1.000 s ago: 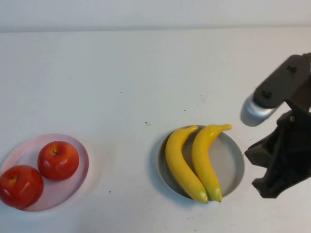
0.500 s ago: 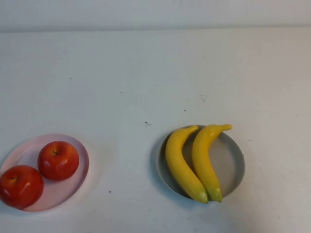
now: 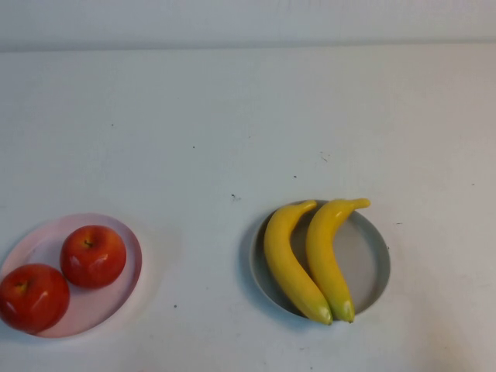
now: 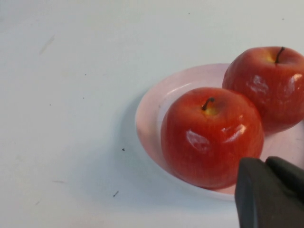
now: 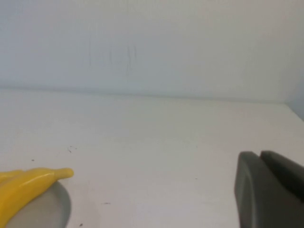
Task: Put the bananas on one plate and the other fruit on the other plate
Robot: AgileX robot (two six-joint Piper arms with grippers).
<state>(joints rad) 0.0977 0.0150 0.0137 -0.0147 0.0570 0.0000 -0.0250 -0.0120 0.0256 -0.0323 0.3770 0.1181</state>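
Yellow bananas (image 3: 310,260) on our grey-blue plate (image 3: 370,263), apples (image 3: 93,256) on pink plate (image 3: 124,291)
Our left claw (image 4: 268,194) near apples, right claw (image 5: 266,190) above table (image 3: 232,116); both closed, empty

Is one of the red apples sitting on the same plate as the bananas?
No, both apples sit on the pink plate; the grey-blue plate holds only the two bananas.

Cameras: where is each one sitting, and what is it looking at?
High view: raised, looking down at the table; no arm shows.
Left wrist view: on the left arm, facing the apples on the pink plate; left claw shut.
Right wrist view: on the right arm, facing the wall; right claw shut.
High and right wrist share the bananas.
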